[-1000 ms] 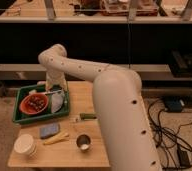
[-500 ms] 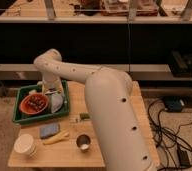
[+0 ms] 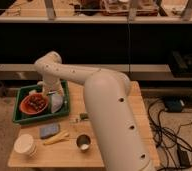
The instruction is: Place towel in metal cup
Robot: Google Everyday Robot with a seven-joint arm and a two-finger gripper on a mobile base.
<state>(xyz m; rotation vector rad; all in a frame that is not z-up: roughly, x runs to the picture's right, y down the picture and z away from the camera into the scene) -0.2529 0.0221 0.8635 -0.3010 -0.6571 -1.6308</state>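
Observation:
The metal cup (image 3: pixel 83 142) stands upright on the wooden table (image 3: pixel 114 107) near its front edge, small and shiny with a dark inside. The towel (image 3: pixel 57 103) is a pale grey-white cloth at the right end of the green tray (image 3: pixel 24 118). My gripper (image 3: pixel 48 93) reaches down into the tray from the white arm (image 3: pixel 109 100), right above the towel's upper edge and beside the red bowl (image 3: pixel 33 104). The arm hides the table's right part.
The red bowl holds dark pieces. A blue-grey pad (image 3: pixel 49 131) and a yellow item (image 3: pixel 56 139) lie left of the metal cup. A white cup (image 3: pixel 25 145) stands at the front left corner. Cables (image 3: pixel 171 135) lie on the floor right of the table. Dark shelving stands behind.
The arm has swung left and its elbow now uncovers more of the table's right edge. The gripper has shifted slightly left over the tray. The metal cup has not moved.

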